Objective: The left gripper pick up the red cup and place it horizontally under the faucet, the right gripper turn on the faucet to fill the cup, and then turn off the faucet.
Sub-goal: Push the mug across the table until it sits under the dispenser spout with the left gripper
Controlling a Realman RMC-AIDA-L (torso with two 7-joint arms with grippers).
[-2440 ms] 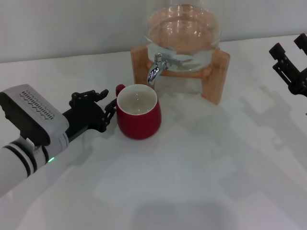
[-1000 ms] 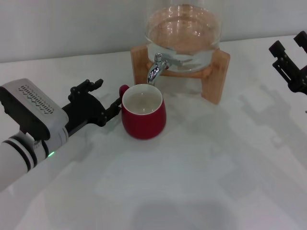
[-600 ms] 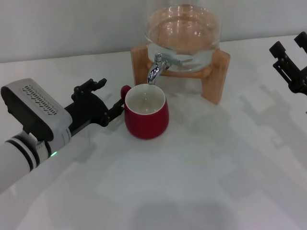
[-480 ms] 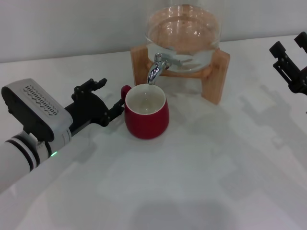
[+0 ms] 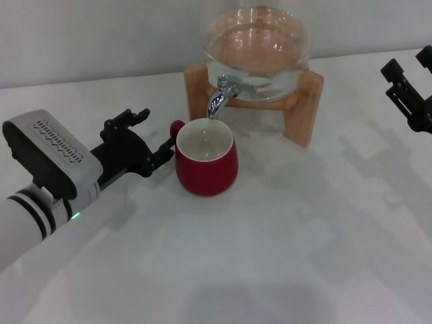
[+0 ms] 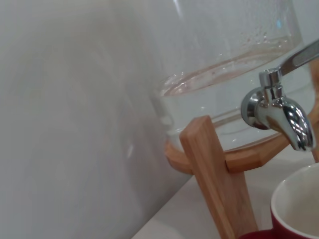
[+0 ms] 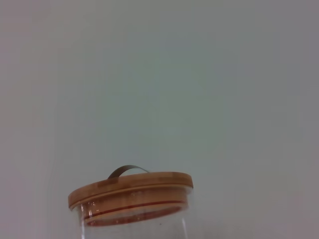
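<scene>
The red cup (image 5: pixel 206 163) stands upright on the white table, its cream inside showing, with its rim just below the chrome faucet (image 5: pixel 217 101). In the left wrist view the faucet (image 6: pixel 279 112) hangs over the cup's rim (image 6: pixel 294 199). My left gripper (image 5: pixel 154 131) sits beside the cup's small handle (image 5: pixel 177 127). Its fingers are spread: one points away above, the other lies against the cup's side below the handle. At the far right edge, well away from the faucet, my right gripper (image 5: pixel 410 66) hangs open.
The glass jar (image 5: pixel 258 50) holds water and rests in a wooden stand (image 5: pixel 305 108) at the back of the table. Its wooden lid (image 7: pixel 132 191) shows in the right wrist view. A plain wall rises behind.
Over the last two seconds the left gripper and the cup slid right, bringing the cup under the spout. In the last half second nothing moved.
</scene>
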